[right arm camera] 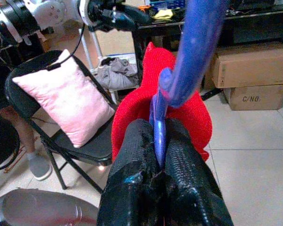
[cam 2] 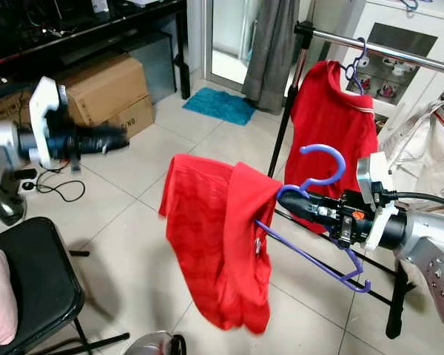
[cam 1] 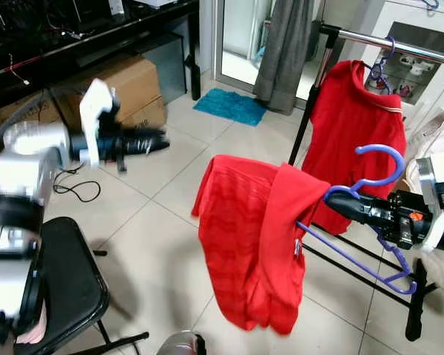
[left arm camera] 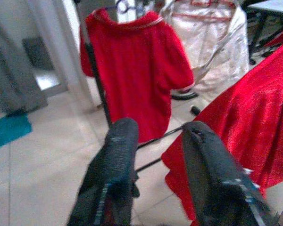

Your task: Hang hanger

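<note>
- The clothes rail [cam 1: 399, 46] crosses the upper right of the left eye view, with a red shirt [cam 1: 355, 126] already on it from its own hanger; its right end is cut off by the frame, so I cannot tell how much free bar remains.
- The draped red garment [cam 1: 255, 237] sits at lower centre, bunched over one arm of the purple hanger [cam 1: 377, 166] and trailing low. Its weight is all on one side, so I judge it could slide off as the hanger is lifted or tilted toward the rail.
- The right pincer [cam 1: 339, 204] at right centre is clamped on the hanger's neck just below the hook. Gripped on so thin a stem, the hanger could twist, turning the hook away from the bar.
- The left pincer [cam 1: 152, 142] hangs at upper left, well apart from the garment, its fingers [left arm camera: 118, 155] spread and holding nothing. It gives the cloth no support.
- A black chair [right arm camera: 73, 136] with a pink cushion [right arm camera: 63, 101] stands at lower left; it could catch the robot if it steps forward.
- The garment's collar is hard to make out.
</note>
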Tool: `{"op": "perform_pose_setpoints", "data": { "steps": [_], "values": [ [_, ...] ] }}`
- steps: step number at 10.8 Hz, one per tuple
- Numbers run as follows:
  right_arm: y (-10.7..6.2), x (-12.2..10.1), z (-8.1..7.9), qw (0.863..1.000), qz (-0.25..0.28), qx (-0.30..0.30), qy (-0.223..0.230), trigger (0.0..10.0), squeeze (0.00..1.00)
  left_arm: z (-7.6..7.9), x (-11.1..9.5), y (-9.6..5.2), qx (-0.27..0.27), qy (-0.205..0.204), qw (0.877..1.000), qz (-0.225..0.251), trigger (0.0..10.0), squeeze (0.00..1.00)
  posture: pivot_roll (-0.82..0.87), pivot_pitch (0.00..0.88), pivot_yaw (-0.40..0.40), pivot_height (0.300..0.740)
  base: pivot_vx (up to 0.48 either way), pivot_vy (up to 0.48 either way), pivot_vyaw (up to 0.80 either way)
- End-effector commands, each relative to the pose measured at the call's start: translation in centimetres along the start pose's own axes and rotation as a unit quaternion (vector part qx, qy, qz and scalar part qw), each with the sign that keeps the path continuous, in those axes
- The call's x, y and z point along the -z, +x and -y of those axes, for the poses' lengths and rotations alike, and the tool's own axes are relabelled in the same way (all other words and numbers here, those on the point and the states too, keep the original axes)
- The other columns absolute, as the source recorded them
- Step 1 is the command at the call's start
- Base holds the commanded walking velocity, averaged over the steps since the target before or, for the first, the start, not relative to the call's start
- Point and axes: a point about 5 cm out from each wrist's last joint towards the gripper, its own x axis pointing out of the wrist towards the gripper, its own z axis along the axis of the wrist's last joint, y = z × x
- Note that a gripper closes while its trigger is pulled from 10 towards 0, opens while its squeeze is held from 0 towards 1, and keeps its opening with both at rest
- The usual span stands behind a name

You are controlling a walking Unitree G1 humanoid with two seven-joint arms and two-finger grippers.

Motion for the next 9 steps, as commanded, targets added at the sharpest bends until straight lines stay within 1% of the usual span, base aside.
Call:
{"op": "perform_pose_setpoints", "data": {
  "steps": [1, 2, 3, 4, 5, 6, 7, 8, 9],
  "values": [
    [0.3, -1.0, 0.1, 1.0, 0.013, 0.0, -0.024, 10.0, 0.0, 0.0, -1.3, 0.9, 0.017, 0.018, 1.0, 0.014, 10.0, 1.0, 0.03, 0.0, 0.016, 0.74, 0.0, 0.0, 0.0],
    [0.6, -1.1, 0.1, 1.0, 0.016, -0.004, -0.025, 10.0, 0.0, 0.5, -2.6, 2.7, 0.053, 0.018, 0.998, 0.042, 10.0, 1.0, 0.03, 0.0, 0.012, 0.74, 0.0, 0.0, 0.0],
    [1.0, -1.1, 0.0, 1.0, 0.016, -0.007, -0.026, 10.0, 0.0, 1.3, -3.6, 4.8, 0.099, 0.022, 0.993, 0.056, 10.0, 1.0, 0.03, 0.0, 0.012, 0.74, 0.0, 0.0, 0.0],
    [1.5, -1.2, 0.0, 0.999, 0.013, -0.008, -0.03, 10.0, 0.0, 2.4, -3.9, 7.3, 0.144, 0.05, 0.987, 0.043, 10.0, 1.0, 0.02, 0.0, 0.019, 0.74, 0.0, 0.0, 0.0],
    [1.7, -1.3, -0.1, 0.999, 0.013, -0.009, -0.031, 10.0, 0.0, 2.8, -4.0, 8.4, 0.157, 0.069, 0.985, 0.036, 10.0, 0.76, 0.02, 0.0, 0.023, 0.74, 0.0, 0.0, 0.0],
    [1.9, -1.5, -0.3, 0.999, 0.016, -0.014, -0.034, 10.0, 0.0, 3.4, -4.0, 9.3, 0.174, 0.075, 0.981, 0.035, 10.0, 0.0, 0.01, 0.0, 0.028, 0.74, 0.0, 0.0, 0.0],
    [2.0, -1.6, -0.5, 0.999, 0.017, -0.016, -0.035, 10.0, 0.0, 3.9, -4.0, 10.1, 0.193, 0.072, 0.978, 0.038, 10.0, 0.0, 0.01, 0.0, 0.032, 0.74, 0.0, 0.0, 0.0],
    [2.1, -1.4, -0.7, 0.999, 0.015, -0.02, -0.034, 10.0, 0.0, 4.8, -4.4, 11.0, 0.237, 0.055, 0.969, 0.052, 10.0, 0.0, 0.01, 0.0, 0.031, 0.74, 0.0, 0.0, 0.0],
    [2.3, -1.3, -0.8, 0.999, 0.015, -0.023, -0.033, 10.0, 0.0, 5.3, -4.9, 11.7, 0.257, 0.043, 0.963, 0.064, 10.0, 0.0, 0.01, 0.0, 0.031, 0.74, 0.0, 0.0, 0.0]
  ]
}}
